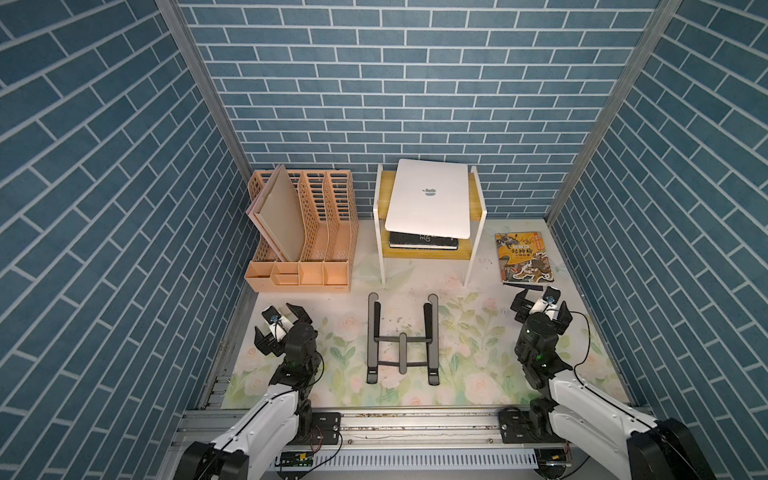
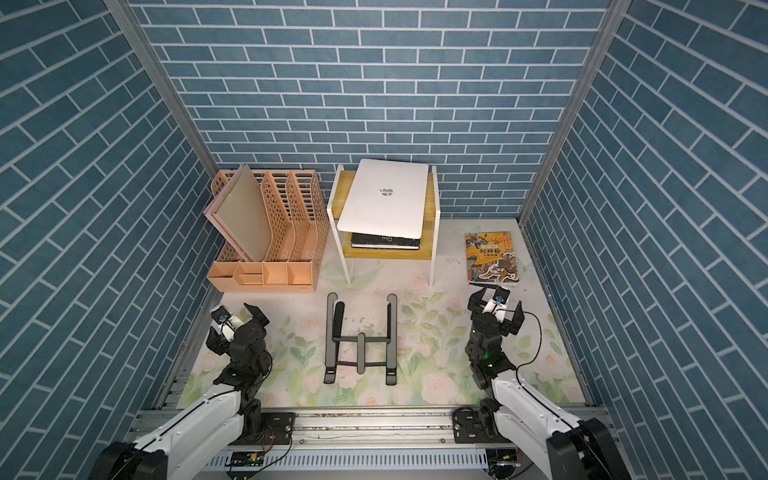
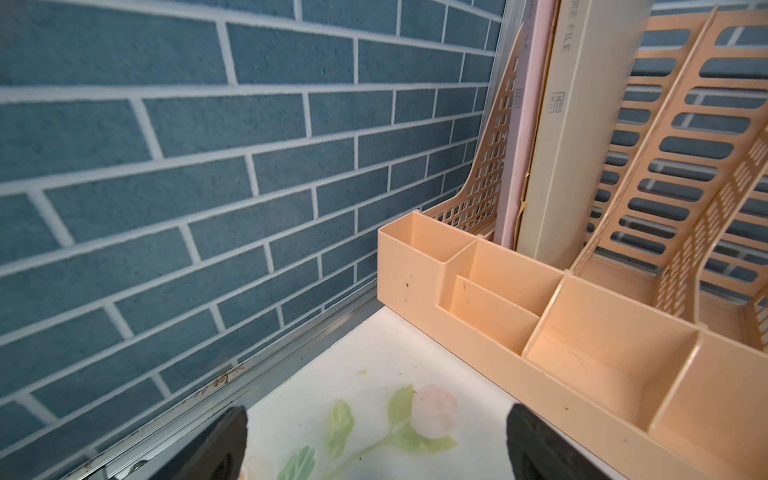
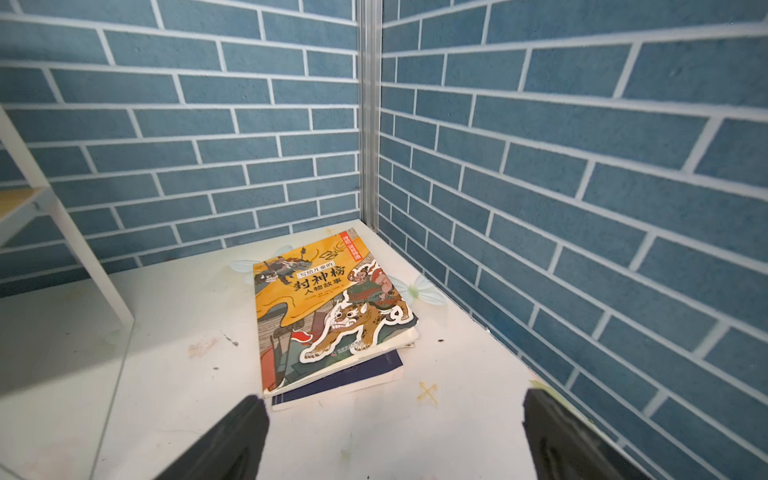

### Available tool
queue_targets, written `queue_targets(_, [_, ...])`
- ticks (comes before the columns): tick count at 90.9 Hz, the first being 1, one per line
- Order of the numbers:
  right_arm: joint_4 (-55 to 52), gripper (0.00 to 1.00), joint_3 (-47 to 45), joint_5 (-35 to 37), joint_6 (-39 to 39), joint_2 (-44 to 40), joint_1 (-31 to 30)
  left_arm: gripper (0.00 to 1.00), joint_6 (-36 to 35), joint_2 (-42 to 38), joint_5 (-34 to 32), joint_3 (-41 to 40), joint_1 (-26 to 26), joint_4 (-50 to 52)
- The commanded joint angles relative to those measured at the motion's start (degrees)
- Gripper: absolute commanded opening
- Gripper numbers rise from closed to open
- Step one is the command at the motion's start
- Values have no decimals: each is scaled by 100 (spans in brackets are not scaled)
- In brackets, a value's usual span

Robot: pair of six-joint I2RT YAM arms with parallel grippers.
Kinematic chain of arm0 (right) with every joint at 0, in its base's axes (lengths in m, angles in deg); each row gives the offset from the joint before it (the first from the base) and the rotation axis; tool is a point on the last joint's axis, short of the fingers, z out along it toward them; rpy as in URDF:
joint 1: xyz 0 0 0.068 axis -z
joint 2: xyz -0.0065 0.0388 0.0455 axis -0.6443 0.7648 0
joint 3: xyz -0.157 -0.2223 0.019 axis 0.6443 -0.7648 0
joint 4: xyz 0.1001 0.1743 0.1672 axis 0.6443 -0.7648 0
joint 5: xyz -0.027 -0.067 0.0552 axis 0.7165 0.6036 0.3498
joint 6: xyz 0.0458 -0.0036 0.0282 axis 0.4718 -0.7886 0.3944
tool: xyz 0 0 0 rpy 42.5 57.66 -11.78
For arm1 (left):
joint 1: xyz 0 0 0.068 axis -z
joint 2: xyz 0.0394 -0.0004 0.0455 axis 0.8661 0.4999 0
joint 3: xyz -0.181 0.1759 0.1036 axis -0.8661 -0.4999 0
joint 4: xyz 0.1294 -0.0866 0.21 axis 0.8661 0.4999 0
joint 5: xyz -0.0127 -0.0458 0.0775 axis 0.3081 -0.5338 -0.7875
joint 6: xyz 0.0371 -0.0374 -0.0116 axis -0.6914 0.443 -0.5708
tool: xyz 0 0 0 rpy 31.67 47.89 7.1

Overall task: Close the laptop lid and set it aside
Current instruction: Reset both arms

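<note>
Silver-white, the laptop [image 1: 430, 199] lies shut on the top shelf of a small white-framed rack [image 1: 476, 245] at the far middle of the table. Its lid [image 1: 440, 174] is down flat on the base with the dark logo facing up, and we see its near edge overhanging the shelf. On the lower shelf beneath it we make out a black book [image 1: 419, 240]. To the left stands a peach file organiser [image 1: 299, 272] with beige folders [image 1: 278, 216] leaning in its leftmost slot. A black laptop stand [image 1: 402, 340] sits on the floral mat [image 1: 478, 361], nearer to us. The left gripper [image 1: 276, 322] hovers near the organiser's front, jaws spread with nothing between them. The right gripper [image 1: 540, 301] hangs just short of a yellow picture book [image 1: 523, 257] at the right, jaws likewise spread wide and empty. We find both grippers well apart from the laptop.
</note>
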Motion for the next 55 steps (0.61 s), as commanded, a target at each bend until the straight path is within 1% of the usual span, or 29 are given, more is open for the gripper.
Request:
queue_targets(1, [987, 99, 159, -735, -114, 547, 287, 99, -368, 628, 463, 97, -167, -1166])
queue_targets(8, [1243, 99, 251, -961, -246, 1050, 488, 100, -426, 1229, 549, 357, -282, -1373])
queue_targets(17, [1433, 99, 298, -1244, -213, 1731, 726, 100, -503, 1938, 912, 812, -486, -1424])
queue_targets(21, [1693, 99, 243, -1305, -198, 1950, 813, 100, -539, 2191, 1000, 990, -558, -1461])
queue_targets(26, [1771, 100, 248, -1459, -123, 2012, 871, 100, -616, 2501, 1118, 1160, -641, -1578])
queue_targets(29, [1900, 99, 219, -1598, -167, 2043, 913, 100, -627, 2614, 1200, 1214, -676, -1709])
queue_targets(36, [1812, 99, 343, -1738, -233, 2165, 985, 100, -720, 2796, 1589, 1258, -783, -2034])
queue_targets(48, [2149, 99, 366, -2144, -526, 2354, 1189, 100, -665, 2907, 1787, 1435, -829, -1793])
queue_targets(53, [2277, 99, 372, -2347, -561, 2451, 1291, 100, -559, 2967, 2226, 1383, -887, -2030])
queue_targets(55, [2336, 99, 365, -2421, -570, 2492, 1317, 100, -572, 3036, 2476, 1302, -916, -2309])
